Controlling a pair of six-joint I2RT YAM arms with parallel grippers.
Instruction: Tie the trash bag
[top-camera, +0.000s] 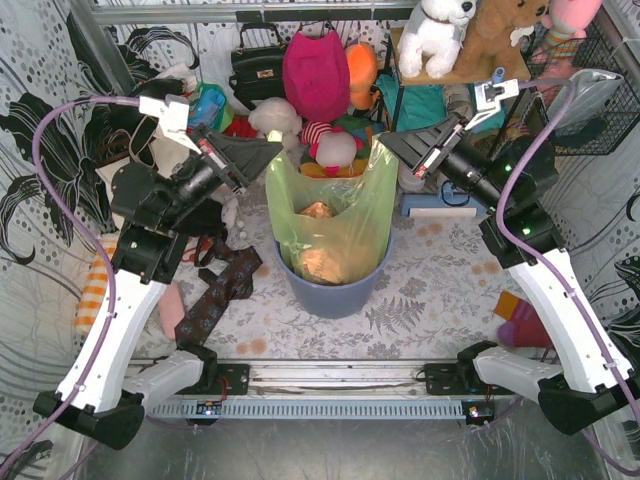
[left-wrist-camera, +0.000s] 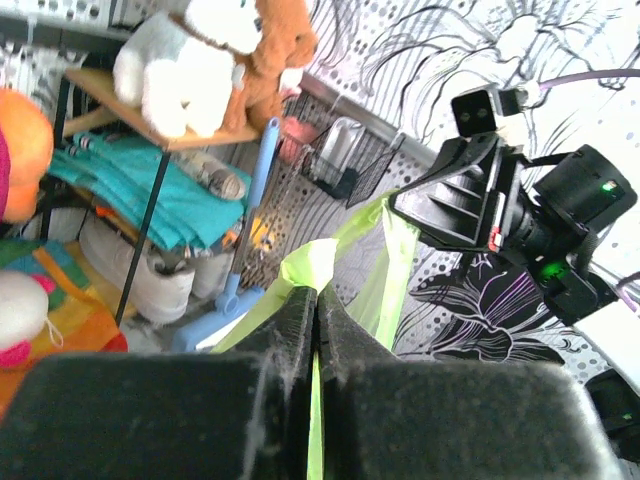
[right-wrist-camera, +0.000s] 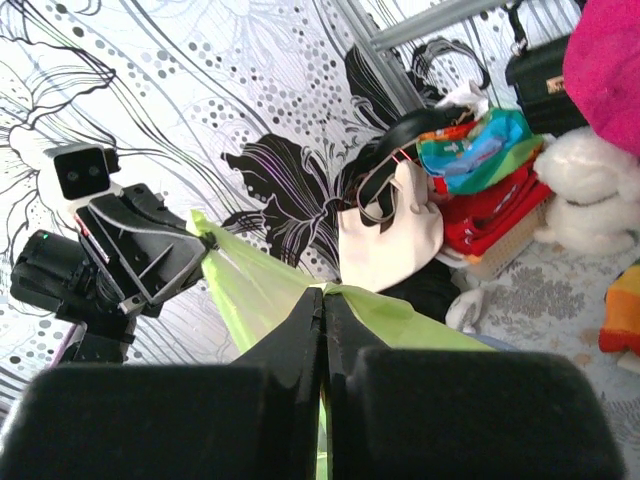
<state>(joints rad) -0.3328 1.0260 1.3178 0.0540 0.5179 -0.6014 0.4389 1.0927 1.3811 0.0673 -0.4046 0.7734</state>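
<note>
The lime-green trash bag (top-camera: 330, 215) stands in a blue-grey round bin (top-camera: 335, 290) at the table's middle, with tan crumpled paper (top-camera: 322, 262) showing through it. My left gripper (top-camera: 278, 148) is shut on the bag's upper left corner. My right gripper (top-camera: 383, 142) is shut on the upper right corner. The rim hangs stretched between them. In the left wrist view green film (left-wrist-camera: 316, 265) runs out from between the closed fingers toward the other gripper. The right wrist view shows the same film (right-wrist-camera: 260, 290) pulled taut from its closed fingers.
Behind the bin lie a magenta fabric bag (top-camera: 315, 70), plush toys (top-camera: 335, 148) and a black handbag (top-camera: 256, 62). A shelf with stuffed animals (top-camera: 440, 35) stands back right. A dark patterned cloth (top-camera: 220, 290) lies left of the bin, a red-orange item (top-camera: 520, 320) to the right.
</note>
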